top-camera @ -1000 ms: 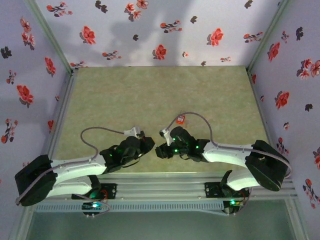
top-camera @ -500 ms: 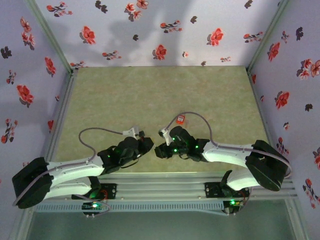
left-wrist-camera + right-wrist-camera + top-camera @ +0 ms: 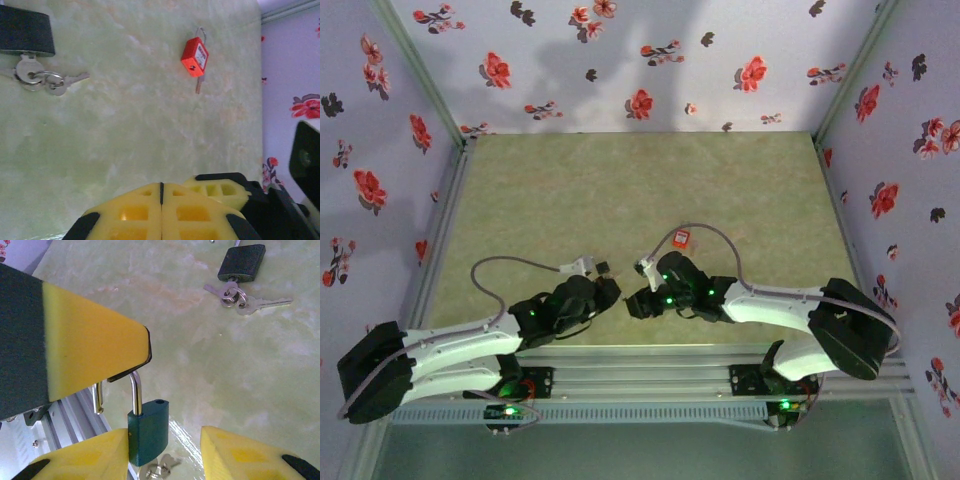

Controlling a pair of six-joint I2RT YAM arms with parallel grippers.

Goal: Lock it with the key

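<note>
Because the right gripper (image 3: 167, 440) has its jaws parted, with the teal padlock (image 3: 148, 432) against the finger at the lower left of its wrist view and a clear gap to the other, I read it as steadying the lock, not clamping it. The left gripper (image 3: 161, 186) is closed pad to pad. In the right wrist view its yellow pads (image 3: 95, 347) sit over the crown of the shackle (image 3: 135, 390); whether they pinch the steel I cannot tell (the crown is hidden behind them). The arrangement would make sense if one arm holds the lock by the shackle while the other works the body and key.

The padlock sits between the two grippers at the near edge of the table (image 3: 240, 355), just beside the rail (image 3: 65, 426). Its long axis runs up and down in the right wrist view: shackle end toward the left gripper's pads, keyhole end toward the right wrist, where a bunch of keys (image 3: 159, 469) shows just under the body. The shackle is open, one leg seated in the body and the free leg (image 3: 98, 397) standing clear to the side.

Farther out on the table lie a black padlock (image 3: 241, 262) with its ringed keys (image 3: 237, 297) and, well apart, a red padlock (image 3: 196, 55), both flat and untouched.
</note>
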